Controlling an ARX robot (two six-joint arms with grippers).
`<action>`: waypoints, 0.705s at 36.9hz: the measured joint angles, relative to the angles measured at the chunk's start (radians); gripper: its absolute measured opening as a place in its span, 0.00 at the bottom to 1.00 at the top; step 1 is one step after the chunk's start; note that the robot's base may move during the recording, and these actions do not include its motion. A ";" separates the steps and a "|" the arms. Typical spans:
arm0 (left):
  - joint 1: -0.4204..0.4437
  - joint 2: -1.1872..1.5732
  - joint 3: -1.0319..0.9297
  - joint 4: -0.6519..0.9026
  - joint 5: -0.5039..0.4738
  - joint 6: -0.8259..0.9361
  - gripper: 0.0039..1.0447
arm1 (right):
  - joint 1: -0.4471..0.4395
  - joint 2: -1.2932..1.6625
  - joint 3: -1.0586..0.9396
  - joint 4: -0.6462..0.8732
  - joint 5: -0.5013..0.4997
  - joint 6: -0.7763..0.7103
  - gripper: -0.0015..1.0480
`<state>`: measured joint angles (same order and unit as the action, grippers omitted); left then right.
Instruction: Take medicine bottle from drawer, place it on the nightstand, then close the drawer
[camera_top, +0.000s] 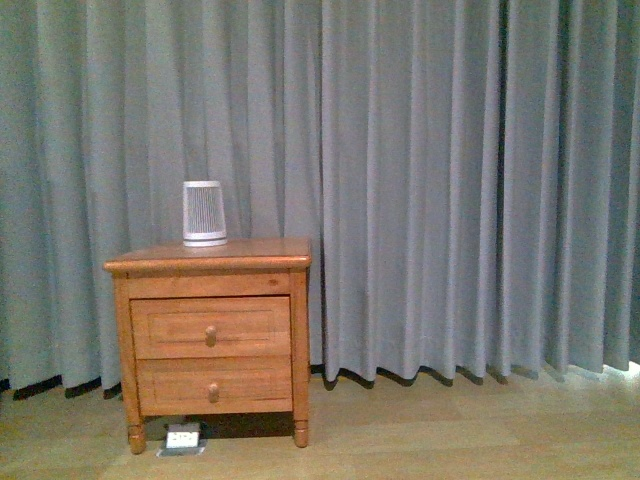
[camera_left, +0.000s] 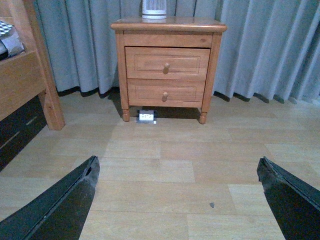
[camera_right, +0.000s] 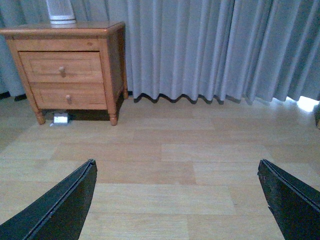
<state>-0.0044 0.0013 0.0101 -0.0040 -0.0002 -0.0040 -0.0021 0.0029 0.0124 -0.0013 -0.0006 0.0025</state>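
The honey-brown nightstand (camera_top: 208, 258) stands at the left against grey curtains; it also shows in the left wrist view (camera_left: 168, 25) and the right wrist view (camera_right: 111, 50). Its upper drawer (camera_top: 210, 327) (camera_left: 167, 63) (camera_right: 61, 67) is shut, with a small wooden knob. The medicine bottle is hidden. My left gripper (camera_left: 177, 172) is open and empty above the wooden floor, well short of the nightstand. My right gripper (camera_right: 176, 172) is open and empty over the floor, off to the nightstand's right. Neither arm shows in the front view.
A white ribbed tapered container (camera_top: 204, 213) stands on the nightstand top. The lower drawer (camera_top: 214, 385) is shut. A small white box (camera_top: 182, 438) lies on the floor under the nightstand. A wooden bed frame (camera_left: 25, 80) stands to the nightstand's left.
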 joint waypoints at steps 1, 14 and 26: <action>0.000 0.000 0.000 0.000 0.000 0.000 0.94 | 0.000 0.000 0.000 0.000 0.000 0.000 0.93; 0.000 0.000 0.000 0.000 0.000 0.000 0.94 | 0.000 0.000 0.000 0.000 0.000 0.000 0.93; 0.000 0.000 0.000 0.000 0.000 0.000 0.94 | 0.000 0.000 0.000 0.000 0.000 0.000 0.93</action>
<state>-0.0044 0.0013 0.0101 -0.0040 -0.0002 -0.0040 -0.0021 0.0029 0.0124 -0.0013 -0.0006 0.0025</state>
